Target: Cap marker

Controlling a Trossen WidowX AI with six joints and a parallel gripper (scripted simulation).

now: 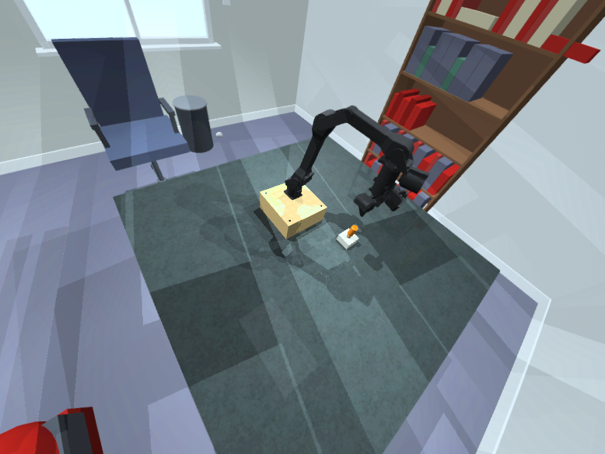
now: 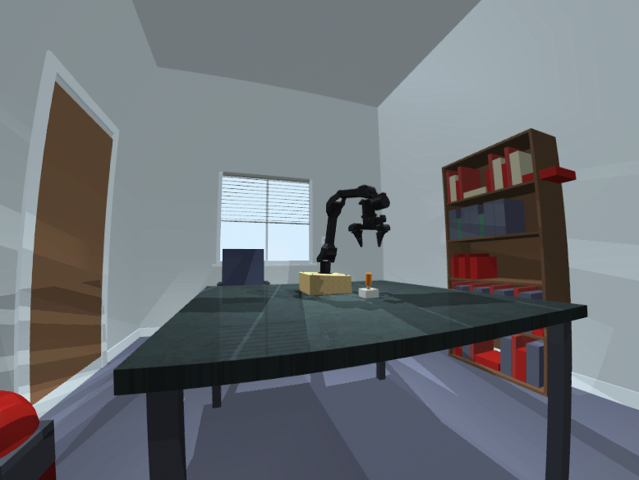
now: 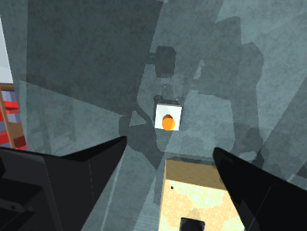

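Open air between hand and block

The hand (image 1: 377,204) (image 2: 369,246) (image 3: 168,145) hangs open, well above the desk (image 1: 312,351) (image 2: 330,330) (image 3: 87,51), nothing between its fingers. Straight below, the orange cap (image 1: 353,230) (image 2: 368,279) (image 3: 168,123) sticks up from the white block (image 1: 343,241) (image 2: 368,293) (image 3: 162,112). The wooden base (image 1: 306,207) (image 2: 330,283) (image 3: 194,190) stands near on one side, limiting low passage there; the shelf (image 1: 439,92) (image 2: 551,217) (image 3: 6,112) rises beyond the desk edge.
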